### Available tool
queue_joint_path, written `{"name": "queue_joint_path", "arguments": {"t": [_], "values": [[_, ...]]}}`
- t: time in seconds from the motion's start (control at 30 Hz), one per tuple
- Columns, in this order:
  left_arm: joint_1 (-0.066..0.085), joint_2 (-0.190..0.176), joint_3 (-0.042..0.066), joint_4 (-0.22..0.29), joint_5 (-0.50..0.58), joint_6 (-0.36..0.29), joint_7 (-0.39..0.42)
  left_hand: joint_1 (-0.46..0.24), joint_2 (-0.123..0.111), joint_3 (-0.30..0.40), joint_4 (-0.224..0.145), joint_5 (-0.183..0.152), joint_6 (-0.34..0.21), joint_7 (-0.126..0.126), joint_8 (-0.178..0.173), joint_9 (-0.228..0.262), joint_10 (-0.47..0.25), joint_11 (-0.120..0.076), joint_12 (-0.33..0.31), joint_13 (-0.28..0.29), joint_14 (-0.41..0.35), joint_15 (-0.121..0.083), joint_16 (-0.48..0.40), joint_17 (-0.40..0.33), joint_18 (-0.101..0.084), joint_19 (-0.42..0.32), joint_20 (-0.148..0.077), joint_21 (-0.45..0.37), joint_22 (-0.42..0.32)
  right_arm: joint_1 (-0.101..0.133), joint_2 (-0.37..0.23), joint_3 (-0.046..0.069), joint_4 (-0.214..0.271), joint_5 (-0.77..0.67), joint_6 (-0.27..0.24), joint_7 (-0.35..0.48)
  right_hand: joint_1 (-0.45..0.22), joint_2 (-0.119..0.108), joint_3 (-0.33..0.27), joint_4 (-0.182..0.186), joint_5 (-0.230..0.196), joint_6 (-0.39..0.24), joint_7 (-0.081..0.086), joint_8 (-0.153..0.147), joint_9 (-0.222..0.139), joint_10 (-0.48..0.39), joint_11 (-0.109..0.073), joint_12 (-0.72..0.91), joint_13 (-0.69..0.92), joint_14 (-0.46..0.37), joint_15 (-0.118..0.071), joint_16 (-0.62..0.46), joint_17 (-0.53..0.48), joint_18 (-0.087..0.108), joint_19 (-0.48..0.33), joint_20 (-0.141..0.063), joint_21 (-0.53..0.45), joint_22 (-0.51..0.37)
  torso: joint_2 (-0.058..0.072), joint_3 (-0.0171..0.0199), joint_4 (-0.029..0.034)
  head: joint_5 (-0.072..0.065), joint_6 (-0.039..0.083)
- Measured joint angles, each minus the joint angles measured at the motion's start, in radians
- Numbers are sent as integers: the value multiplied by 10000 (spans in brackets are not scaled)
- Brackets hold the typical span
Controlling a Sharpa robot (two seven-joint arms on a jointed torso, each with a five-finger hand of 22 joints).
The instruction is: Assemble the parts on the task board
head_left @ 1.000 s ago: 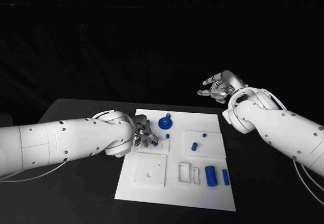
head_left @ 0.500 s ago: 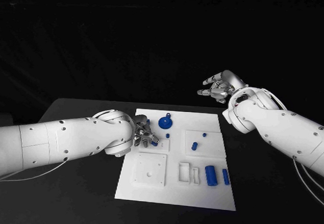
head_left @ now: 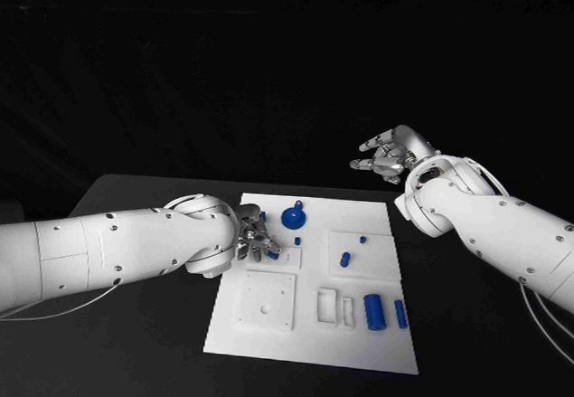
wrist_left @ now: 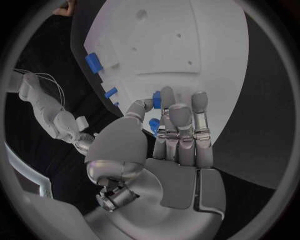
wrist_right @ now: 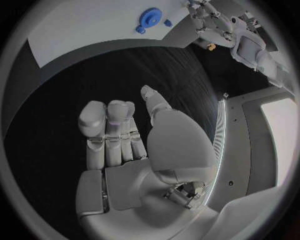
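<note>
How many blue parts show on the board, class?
7: a disc far, three pegs mid-board, two cylinders near right, a part by the left hand; more may hide.

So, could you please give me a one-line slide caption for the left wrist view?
Left robot hand pinching a small blue part above the white task board.

The left hand [head_left: 256, 243] reaches low, fingers [wrist_left: 179, 125] together; the right hand [head_left: 392, 154] is raised, fingers apart, empty.

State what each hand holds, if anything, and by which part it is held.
The left hand pinches a small blue part by its end between thumb and fingers. The right hand holds nothing.
</note>
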Motion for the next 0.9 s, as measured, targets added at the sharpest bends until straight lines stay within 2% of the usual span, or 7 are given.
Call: {"name": "queue_joint_path", "arguments": {"t": [0.7, 0.83, 0.9], "values": [[-13, 78, 19, -76, -20, 98, -23, 0, 0, 0, 0, -3, 35, 15, 1, 17, 0, 0, 0, 0, -8, -6, 0, -1, -1, -3, 1, -41, -3, -1, 3, 0, -1, 0, 24, -2, 0, 0, -1, -1, 0, 0, 0, 0, 0, -1, 1, 0, -9, 0, 0, 0, 0, 0, 0, 0, 1, 0, 3, 6, -6, -29, -50], [-13, 86, 20, -84, -25, 122, -27, 0, 0, 0, 0, -38, 35, 14, 1, 17, 0, 0, 0, 0, -6, -3, 0, -1, -2, -4, 2, -40, -3, -2, 4, 0, 1, 0, 27, -2, 0, 0, -29, 26, 0, 0, 0, 0, 0, -1, 1, 0, -8, 0, 0, 0, 0, -1, 0, 0, 1, 0, 0, 7, -6, -30, -52], [-13, 89, 22, -85, -25, 128, -27, 0, 1, -39, -39, -172, 35, 14, 1, 17, 0, 0, 0, 12, 0, 2, 0, -2, -1, -5, 3, -79, -4, -2, 5, 0, 2, 0, 27, -2, 0, 0, -29, 26, 0, 0, 0, 0, 0, -1, 1, 0, -9, 0, 0, 0, 0, 1, 0, 0, 1, 0, 0, 8, -5, -31, -53]]}}
